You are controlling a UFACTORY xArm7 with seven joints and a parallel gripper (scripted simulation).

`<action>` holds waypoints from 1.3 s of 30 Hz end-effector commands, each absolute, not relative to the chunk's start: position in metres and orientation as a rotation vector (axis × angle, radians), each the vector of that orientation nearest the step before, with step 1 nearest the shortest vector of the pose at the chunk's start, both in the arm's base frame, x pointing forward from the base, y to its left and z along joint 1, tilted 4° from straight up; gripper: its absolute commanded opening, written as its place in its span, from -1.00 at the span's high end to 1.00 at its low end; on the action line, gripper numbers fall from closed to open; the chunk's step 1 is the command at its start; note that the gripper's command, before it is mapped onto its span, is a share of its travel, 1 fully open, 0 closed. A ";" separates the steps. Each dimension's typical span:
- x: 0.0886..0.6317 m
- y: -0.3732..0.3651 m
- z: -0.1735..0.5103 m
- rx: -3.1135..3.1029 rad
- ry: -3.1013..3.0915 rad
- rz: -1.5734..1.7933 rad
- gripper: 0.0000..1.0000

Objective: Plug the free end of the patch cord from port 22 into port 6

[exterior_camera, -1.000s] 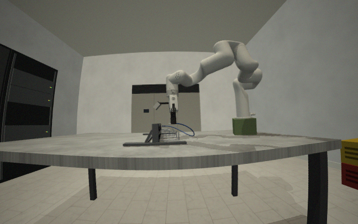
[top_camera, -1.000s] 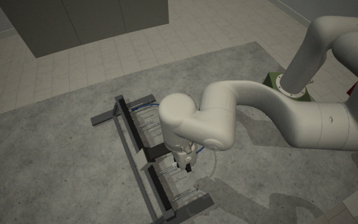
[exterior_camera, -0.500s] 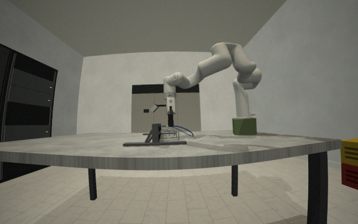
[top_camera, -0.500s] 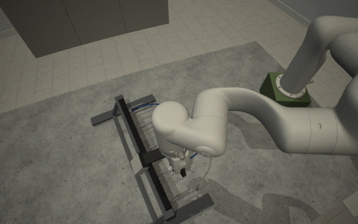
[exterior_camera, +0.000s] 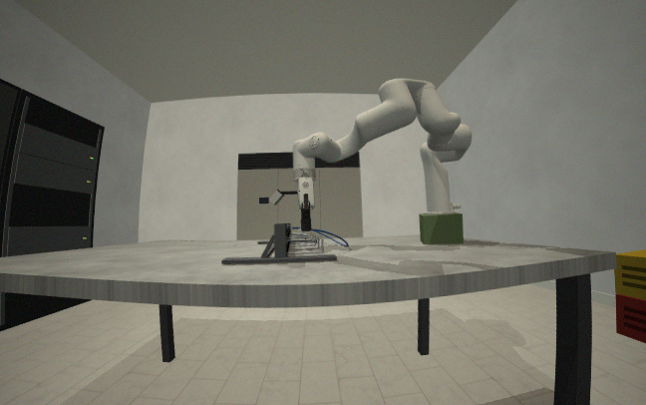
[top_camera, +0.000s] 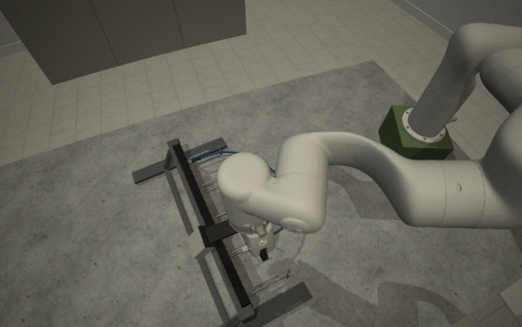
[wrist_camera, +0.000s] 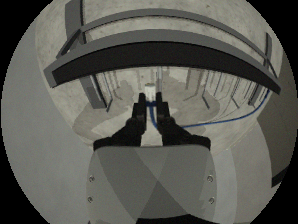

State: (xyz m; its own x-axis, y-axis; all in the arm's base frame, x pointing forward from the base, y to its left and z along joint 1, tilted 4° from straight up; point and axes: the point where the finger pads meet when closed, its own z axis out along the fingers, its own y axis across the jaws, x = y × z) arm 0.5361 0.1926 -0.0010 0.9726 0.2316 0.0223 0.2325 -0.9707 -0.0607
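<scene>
My gripper (top_camera: 263, 254) (exterior_camera: 306, 229) (wrist_camera: 150, 100) pinches the blue cord's plug (wrist_camera: 150, 92), which points toward the dark rack (top_camera: 195, 189) (exterior_camera: 281, 240) (wrist_camera: 160, 52), near its front.

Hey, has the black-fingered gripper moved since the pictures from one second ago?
Yes. In the exterior view, the black-fingered gripper has come lower and slightly left, closer to the dark grey metal rack.
</scene>
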 end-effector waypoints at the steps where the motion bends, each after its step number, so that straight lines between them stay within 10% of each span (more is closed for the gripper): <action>1: 0.538 0.193 0.001 -3.057 -0.360 -0.030 1.00; 39: 0.563 0.198 0.002 -3.057 -0.360 -0.033 1.00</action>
